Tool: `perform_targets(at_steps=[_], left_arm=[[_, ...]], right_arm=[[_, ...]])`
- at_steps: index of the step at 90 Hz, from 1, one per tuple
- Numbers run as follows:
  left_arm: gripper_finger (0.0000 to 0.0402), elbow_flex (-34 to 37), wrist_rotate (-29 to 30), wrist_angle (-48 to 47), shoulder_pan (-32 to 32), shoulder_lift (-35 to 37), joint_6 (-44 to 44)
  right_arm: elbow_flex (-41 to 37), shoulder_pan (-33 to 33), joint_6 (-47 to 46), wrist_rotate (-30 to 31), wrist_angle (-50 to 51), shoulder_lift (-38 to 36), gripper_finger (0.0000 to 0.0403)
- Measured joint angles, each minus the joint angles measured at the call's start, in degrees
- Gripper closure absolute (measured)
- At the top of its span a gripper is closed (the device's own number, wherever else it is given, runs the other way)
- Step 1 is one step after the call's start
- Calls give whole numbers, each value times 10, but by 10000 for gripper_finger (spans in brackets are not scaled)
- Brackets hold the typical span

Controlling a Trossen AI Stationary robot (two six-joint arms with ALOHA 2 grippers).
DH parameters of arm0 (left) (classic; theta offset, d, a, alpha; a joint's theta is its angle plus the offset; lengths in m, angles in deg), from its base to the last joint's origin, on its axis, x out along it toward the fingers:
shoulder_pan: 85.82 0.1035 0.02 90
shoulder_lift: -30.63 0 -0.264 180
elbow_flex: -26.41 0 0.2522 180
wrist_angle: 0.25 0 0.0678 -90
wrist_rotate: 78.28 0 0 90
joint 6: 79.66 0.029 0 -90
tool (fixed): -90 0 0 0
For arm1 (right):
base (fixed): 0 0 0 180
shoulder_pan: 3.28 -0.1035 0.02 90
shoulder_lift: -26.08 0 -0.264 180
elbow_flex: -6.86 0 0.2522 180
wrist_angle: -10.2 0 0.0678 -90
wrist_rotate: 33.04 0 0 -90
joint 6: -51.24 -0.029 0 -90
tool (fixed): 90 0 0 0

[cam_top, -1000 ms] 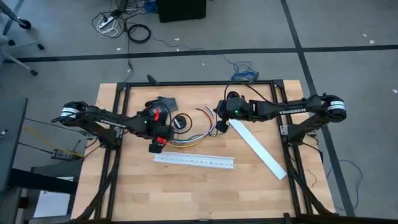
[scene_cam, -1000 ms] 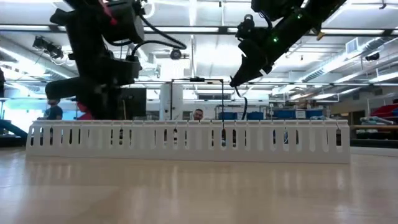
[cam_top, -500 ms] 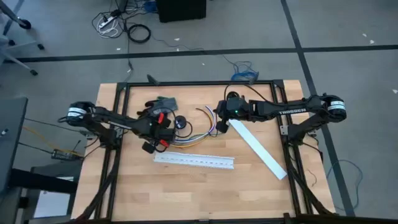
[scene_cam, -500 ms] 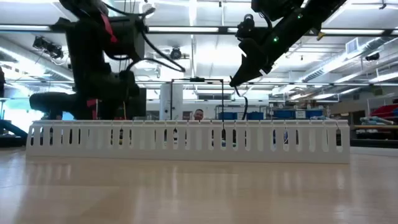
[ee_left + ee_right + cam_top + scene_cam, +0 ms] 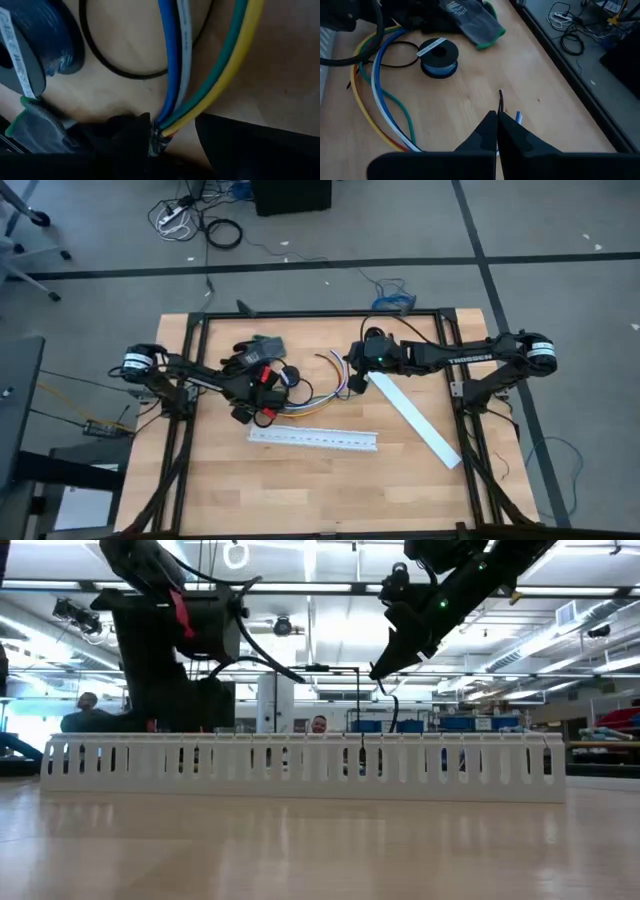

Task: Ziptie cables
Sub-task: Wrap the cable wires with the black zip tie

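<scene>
Left arm down on the wire ends, right arm waiting with the ziptie

The left gripper (image 5: pixel 262 406) is low on the bench (image 5: pixel 300 480) at one end of the cables (image 5: pixel 200 85), a fanned bunch of blue, white, green and yellow wires near the spool (image 5: pixel 438 52); its jaws sit either side of the tips, narrow but not visibly pinching. The right gripper (image 5: pixel 497 116) hangs above the far end of the bunch, jaws closed on the ziptie (image 5: pixel 500 98), a thin black strap poking out. I'd judge this the gathering step: next the left jaws need to clamp and lift the wires so the strap can pass around
</scene>
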State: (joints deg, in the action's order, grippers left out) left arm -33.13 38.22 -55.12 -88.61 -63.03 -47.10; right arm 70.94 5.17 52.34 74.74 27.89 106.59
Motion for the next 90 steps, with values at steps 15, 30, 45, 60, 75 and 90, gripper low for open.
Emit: perform_targets(at_steps=[15,30,45,60,75,90], left_arm=[[329,0,-3,2,0,-1,0],[389,0,2,5,0,-2,-23],[394,1,27,-33,-1,5,-66],[400,0,38,-73,-11,32,-107],[401,0,46,-93,-22,78,-146],[401,0,50,-101,-31,124,-178]], right_arm=[[0,0,0,0,-8,0,403],[0,0,5,0,-16,0,403],[0,0,10,0,-17,0,399],[0,3,9,-22,-20,0,399],[0,7,-10,-88,-33,0,380],[0,7,-17,-144,-70,0,320]])
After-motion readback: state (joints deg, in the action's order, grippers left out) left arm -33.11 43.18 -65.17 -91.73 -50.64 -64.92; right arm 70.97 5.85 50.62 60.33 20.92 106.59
